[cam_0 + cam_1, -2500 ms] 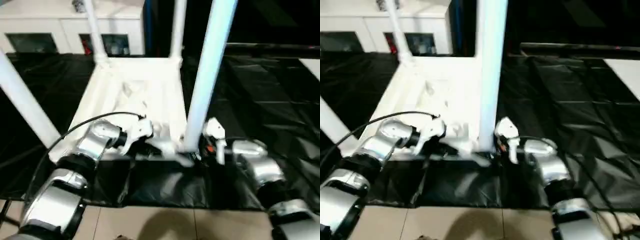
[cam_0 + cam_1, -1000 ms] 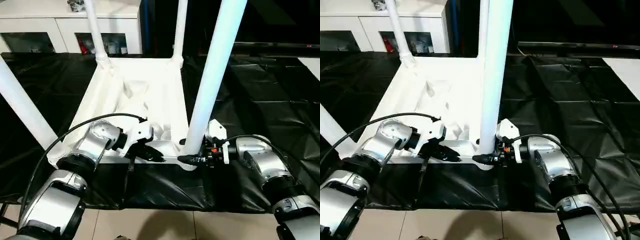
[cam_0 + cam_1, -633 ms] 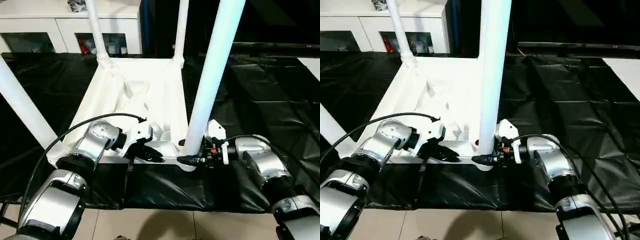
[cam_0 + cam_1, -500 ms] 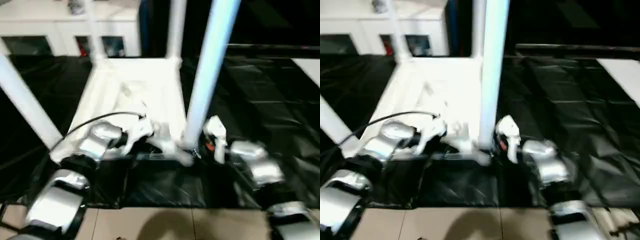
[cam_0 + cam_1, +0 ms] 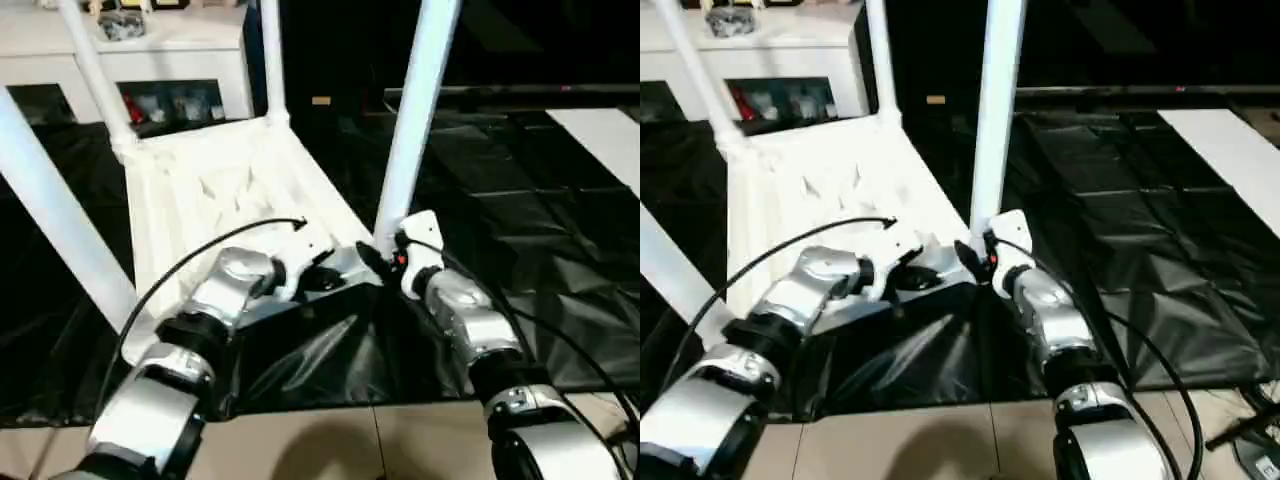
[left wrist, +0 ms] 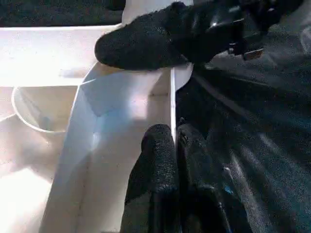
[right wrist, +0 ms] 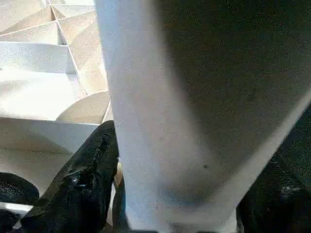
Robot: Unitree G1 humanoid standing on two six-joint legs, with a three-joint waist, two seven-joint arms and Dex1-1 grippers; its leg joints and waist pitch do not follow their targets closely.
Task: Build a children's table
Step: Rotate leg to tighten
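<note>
The children's table lies upside down on a black sheet, its ribbed white tabletop [image 5: 200, 190] facing up. Four white legs stand in its corner sockets. My left gripper [image 6: 174, 145] is shut on the thin rim of the tabletop's near edge [image 5: 322, 275]. My right gripper [image 5: 374, 257] sits at the base of the near right leg [image 5: 410, 120]. In the right wrist view this leg [image 7: 184, 97] runs between the two black fingers [image 7: 82, 179], which rest against it. The near left leg [image 5: 60, 220] rises at the picture's left.
The black sheet [image 5: 520, 200] covers the ground around the table, and pale floor tiles [image 5: 300, 445] show at its front edge. A white cabinet with glass doors [image 5: 150, 60] stands behind. A pale board [image 5: 600, 130] lies at the far right.
The camera has shifted. The table has also turned on the sheet: its near right corner now sits farther from me, so the near edge runs at a slant. Both grippers stayed at that edge.
</note>
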